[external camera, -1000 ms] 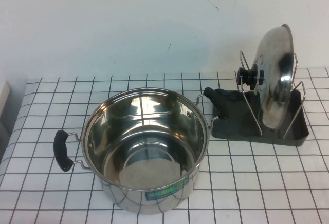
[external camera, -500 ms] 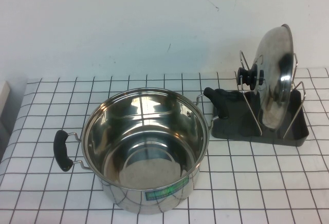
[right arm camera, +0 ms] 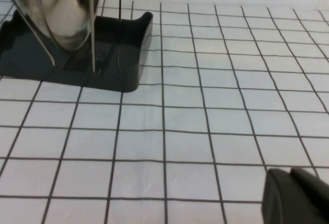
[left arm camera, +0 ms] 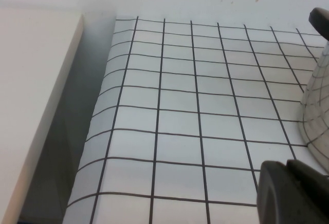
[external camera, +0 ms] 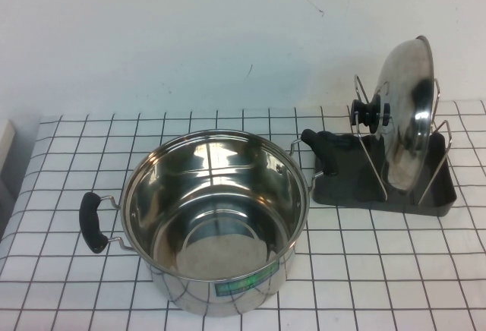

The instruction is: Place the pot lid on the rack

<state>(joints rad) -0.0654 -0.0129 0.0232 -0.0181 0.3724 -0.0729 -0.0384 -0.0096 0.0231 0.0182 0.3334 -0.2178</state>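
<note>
The pot lid [external camera: 410,111], shiny steel with a black knob [external camera: 366,112], stands on edge between the wire loops of the dark grey rack [external camera: 357,183] at the right rear of the table. The lid's lower part [right arm camera: 56,8] and the rack [right arm camera: 123,54] also show in the right wrist view. My right gripper [right arm camera: 289,172] is shut and empty, well above table height and well apart from the rack. My left gripper [left arm camera: 286,165] is shut and empty, well apart from the pot. Neither gripper shows in the high view.
A deep steel pot [external camera: 213,217] with two black handles stands open at the middle of the gridded mat, its right handle [external camera: 323,149] close to the rack. A white board [left arm camera: 31,95] borders the mat's left edge. A white wall lies behind.
</note>
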